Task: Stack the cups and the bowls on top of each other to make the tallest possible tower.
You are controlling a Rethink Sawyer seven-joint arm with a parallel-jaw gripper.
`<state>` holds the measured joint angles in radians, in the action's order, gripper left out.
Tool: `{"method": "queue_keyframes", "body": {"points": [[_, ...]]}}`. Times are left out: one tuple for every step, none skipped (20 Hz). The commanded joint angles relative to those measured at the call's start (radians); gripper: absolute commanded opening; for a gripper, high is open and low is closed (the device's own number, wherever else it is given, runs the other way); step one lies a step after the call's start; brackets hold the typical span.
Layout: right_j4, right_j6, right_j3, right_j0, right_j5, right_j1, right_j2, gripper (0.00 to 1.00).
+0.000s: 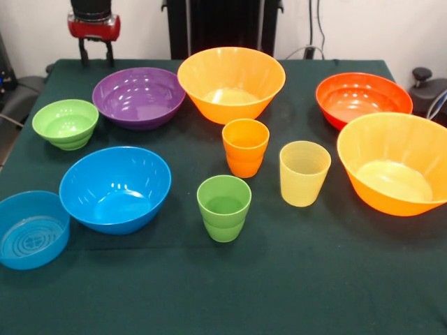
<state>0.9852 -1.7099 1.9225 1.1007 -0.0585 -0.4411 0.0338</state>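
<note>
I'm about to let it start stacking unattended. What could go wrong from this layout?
1. The three cups, green, orange and pale yellow, stand close together; reaching for one could knock over a neighbour.
2. The small translucent blue bowl sits at the table's edge and could be pushed off.
3. Wide bowls balanced on a narrow cup would probably tip.

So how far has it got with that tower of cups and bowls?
Nothing is stacked yet. The green cup, orange cup and pale yellow cup each stand alone on the table, and the bowls, such as the purple bowl and medium blue bowl, sit apart. The pincer hangs at the far edge holding nothing. All the stacking is left.
</note>
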Motion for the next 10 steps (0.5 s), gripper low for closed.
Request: {"method": "queue_keyframes", "body": {"points": [[-0.023, 0.118, -0.109, -0.015, -0.192, 0.01, 0.185, 1.0], [-0.032, 0.124, -0.099, -0.014, -0.209, -0.01, 0.192, 1.0], [-0.051, 0.132, -0.083, -0.018, -0.238, -0.042, 0.202, 1.0], [-0.061, 0.134, -0.075, -0.019, -0.253, -0.058, 0.209, 1.0], [-0.082, 0.137, -0.066, -0.021, -0.277, -0.08, 0.223, 1.0], [-0.091, 0.134, -0.062, -0.024, -0.291, -0.092, 0.231, 1.0], [-0.101, 0.13, -0.062, -0.038, -0.311, -0.106, 0.232, 1.0], [-0.104, 0.127, -0.061, -0.04, -0.318, -0.114, 0.239, 1.0], [-0.112, 0.129, -0.06, -0.046, -0.334, -0.127, 0.248, 1.0], [-0.116, 0.132, -0.057, -0.046, -0.342, -0.136, 0.258, 1.0]]}}
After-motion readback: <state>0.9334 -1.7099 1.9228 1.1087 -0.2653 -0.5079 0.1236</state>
